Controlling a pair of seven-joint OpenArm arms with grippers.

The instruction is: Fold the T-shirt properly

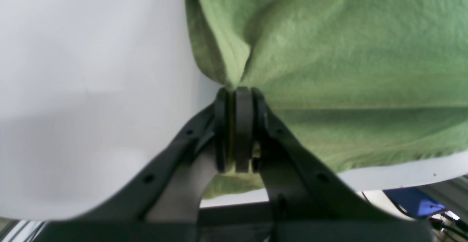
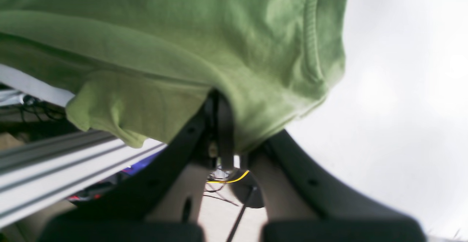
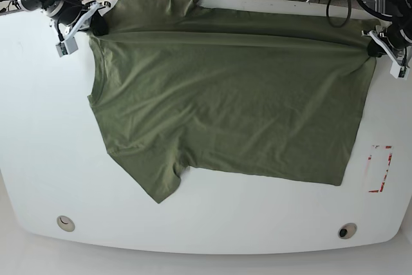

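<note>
The left gripper (image 1: 239, 125) is clamped on a pinch of the T-shirt (image 3: 225, 101), its jaws pressed together with green cloth bunched between them. In the base view this gripper (image 3: 374, 44) sits at the far right of the table (image 3: 38, 146), gripping the shirt's hem some way in from its far corner. The right gripper (image 2: 219, 132) is likewise closed on cloth, with fabric draped over its jaws; in the base view it (image 3: 96, 25) holds the shoulder at the far left.

Between the two grips a line just inside the far edge of the shirt is pulled taut into a straight ridge. The rest lies spread across the middle of the table, collar toward the left, hem toward the right, one sleeve pointing to the near side and the other hanging off the far edge.

This looks like preparation for the first lengthwise fold. The next move probably calls for both grippers to let go, leaving the shirt laid out flat.
</note>
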